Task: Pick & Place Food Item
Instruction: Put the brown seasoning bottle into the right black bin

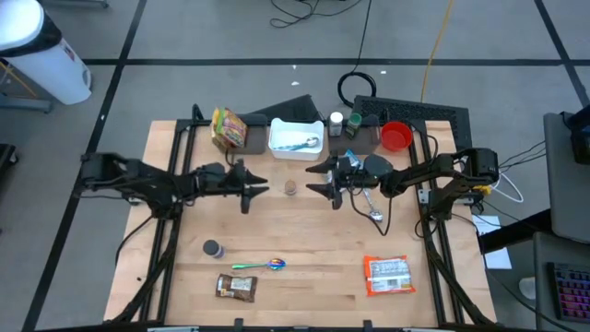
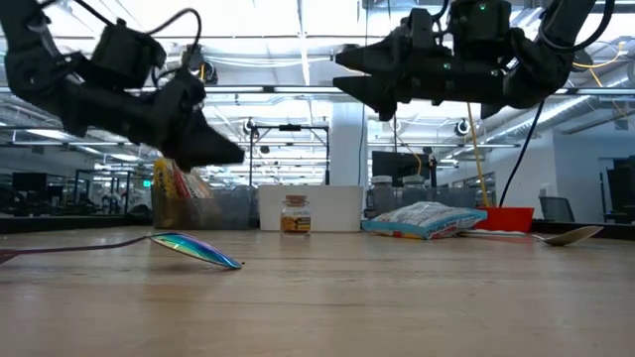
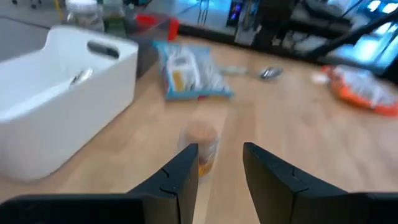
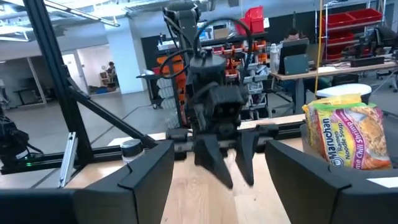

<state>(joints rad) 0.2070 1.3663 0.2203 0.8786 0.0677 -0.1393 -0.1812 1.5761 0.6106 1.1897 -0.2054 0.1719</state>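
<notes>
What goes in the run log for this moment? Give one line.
left hand: open, raised near jar | right hand: open, raised opposite | jar: upright on table, not gripped

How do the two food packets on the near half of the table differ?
The brown snack packet is smaller and dark, lying on the left arm's side just below the colourful spoon. The orange packet is larger, bright orange with a white label panel, and lies on the right arm's side with nothing close by. Both lie flat on the wooden table, untouched, well away from both grippers.
</notes>
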